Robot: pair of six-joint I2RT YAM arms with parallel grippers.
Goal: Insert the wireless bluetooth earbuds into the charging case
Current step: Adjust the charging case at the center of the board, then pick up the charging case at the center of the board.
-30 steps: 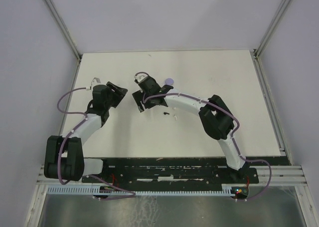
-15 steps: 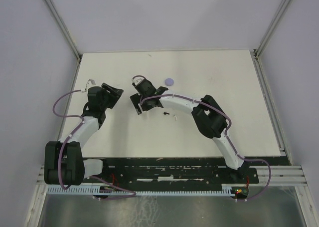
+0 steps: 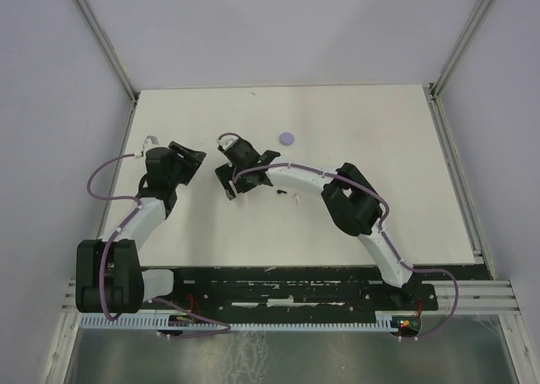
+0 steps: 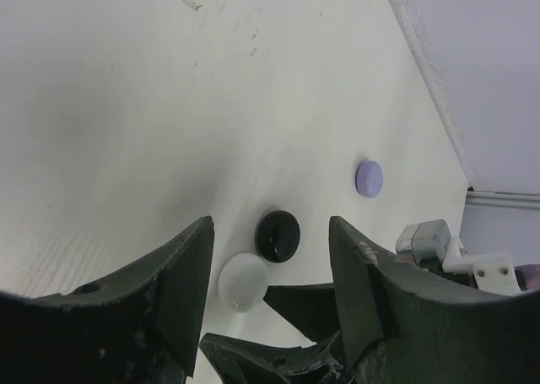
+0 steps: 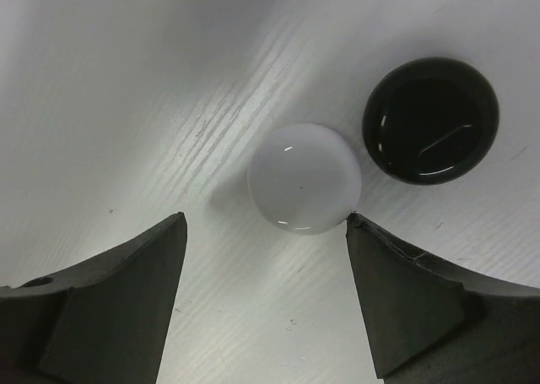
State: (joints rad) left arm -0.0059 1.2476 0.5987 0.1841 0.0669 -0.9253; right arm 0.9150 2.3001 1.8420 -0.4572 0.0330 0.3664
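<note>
Two tiny earbuds lie on the table right of my right gripper: a black one (image 3: 278, 193) and a white one (image 3: 297, 199). A white round puck (image 5: 305, 178) and a black round puck (image 5: 430, 121) sit side by side, lids shut. My right gripper (image 5: 266, 232) points down over them, open and empty, its right fingertip (image 5: 363, 232) touching the white puck's edge. My left gripper (image 4: 272, 232) is open and empty, facing the same white puck (image 4: 243, 283) and black puck (image 4: 278, 235) from the left. In the top view my right gripper (image 3: 248, 171) hides both pucks.
A pale lilac puck (image 3: 287, 137) lies alone further back, also seen in the left wrist view (image 4: 369, 178). My left gripper (image 3: 192, 158) is close to the right one. The table's left rail (image 3: 126, 139) runs beside the left arm.
My right gripper has moved left and slightly nearer. My left gripper has drawn back to the left. Both stay open; the earbuds and lilac puck have not moved.
</note>
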